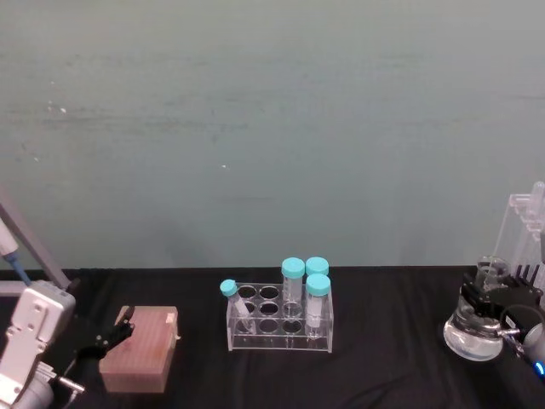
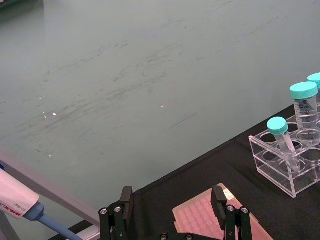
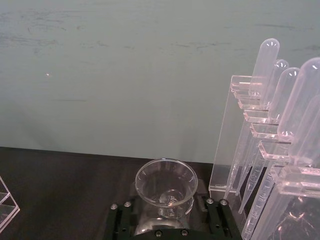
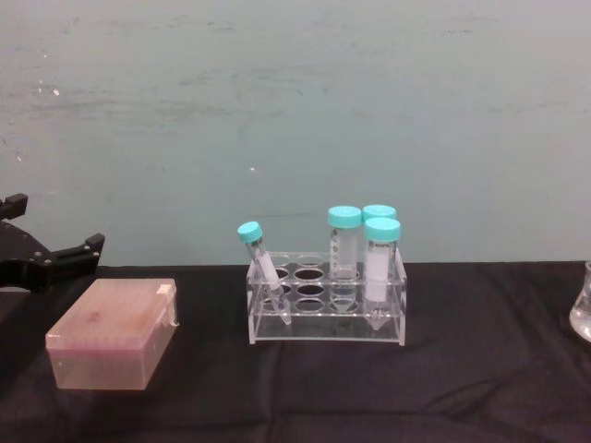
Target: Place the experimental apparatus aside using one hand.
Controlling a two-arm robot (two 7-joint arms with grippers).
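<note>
A conical flask (image 1: 471, 335) holding clear liquid stands on the black cloth at the table's far right. My right gripper (image 1: 490, 298) is shut on its neck. In the right wrist view the flask's mouth (image 3: 166, 180) sits between the two black fingers (image 3: 121, 216). Just behind the flask rises the tall acrylic stand (image 1: 521, 226) with long clear tubes (image 3: 265, 65). The flask's edge (image 4: 584, 314) also shows in the chest view. My left gripper (image 1: 119, 328) hangs open and idle at the far left, above the pink box.
A clear rack (image 1: 281, 319) with several teal-capped tubes stands mid-table. A pink tip box (image 1: 139, 349) lies at the left, just beyond the left gripper (image 2: 171, 197). A pipette (image 2: 20, 200) leans at the far left. A green wall closes the back.
</note>
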